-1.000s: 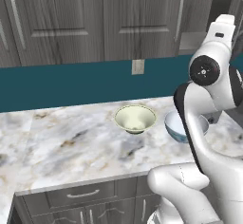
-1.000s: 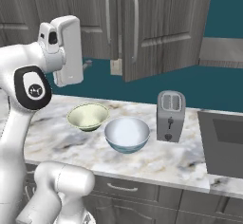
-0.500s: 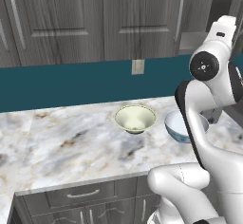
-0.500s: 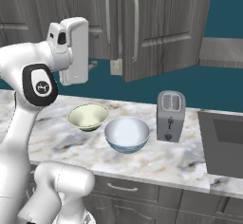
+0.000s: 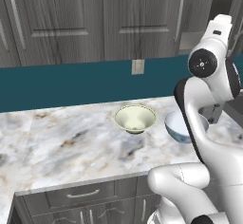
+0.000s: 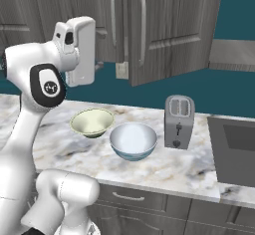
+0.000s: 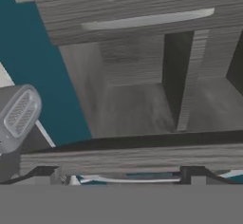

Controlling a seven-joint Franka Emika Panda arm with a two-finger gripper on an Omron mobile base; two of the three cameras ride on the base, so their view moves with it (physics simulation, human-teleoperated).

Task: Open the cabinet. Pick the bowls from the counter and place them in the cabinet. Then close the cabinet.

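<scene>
Jaws released, gripper [image 7: 121, 174] up at the open cabinet [image 6: 169, 30]; cream-green bowl [image 6: 91, 122] and blue-patterned bowl [image 6: 133, 141] side by side on the desk [image 5: 61, 147], toaster [image 6: 179, 121] beside them.

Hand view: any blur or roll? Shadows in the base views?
Hand view: soft and low in detail, rolled sideways, so the cabinet door edges run across the frame. Left base view: crisp, faint shadow under the cream-green bowl. Right base view: even light, no glare on the toaster.
</scene>
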